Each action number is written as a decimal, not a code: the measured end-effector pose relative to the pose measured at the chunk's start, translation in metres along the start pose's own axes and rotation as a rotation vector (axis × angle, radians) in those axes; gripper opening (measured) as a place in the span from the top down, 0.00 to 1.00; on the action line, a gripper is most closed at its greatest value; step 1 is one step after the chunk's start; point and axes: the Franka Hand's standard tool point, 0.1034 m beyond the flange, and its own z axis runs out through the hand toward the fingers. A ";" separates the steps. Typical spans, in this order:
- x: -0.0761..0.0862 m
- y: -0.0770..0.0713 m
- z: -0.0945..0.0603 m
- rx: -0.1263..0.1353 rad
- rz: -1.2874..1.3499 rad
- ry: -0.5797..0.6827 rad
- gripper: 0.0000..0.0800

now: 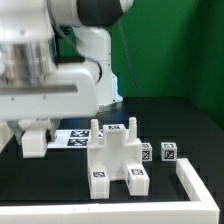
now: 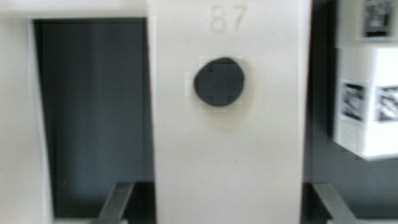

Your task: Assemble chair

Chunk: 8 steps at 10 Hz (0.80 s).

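Note:
The chair's main piece, a chunky white block of bars with square tags, stands mid-table. Two small tagged chair parts lie to its right in the exterior view. My gripper hangs low at the exterior view's left, over a white bar near the table. In the wrist view that white bar, with a round dark hole and the number 87, fills the space between my dark fingertips; the gripper looks shut on it, both tips against its sides. A tagged white part shows beside it.
The marker board lies flat behind the chair piece. A low white L-shaped wall runs along the table's right and front edges. The robot's white base stands at the back.

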 end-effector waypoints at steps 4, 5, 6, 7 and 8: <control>0.020 -0.020 -0.004 -0.022 -0.021 0.022 0.64; 0.019 -0.020 -0.004 -0.021 -0.020 0.022 0.64; 0.018 -0.023 -0.004 -0.020 -0.014 0.021 0.64; 0.011 -0.037 -0.009 -0.010 -0.007 0.019 0.64; 0.004 -0.053 -0.016 -0.002 0.006 0.022 0.64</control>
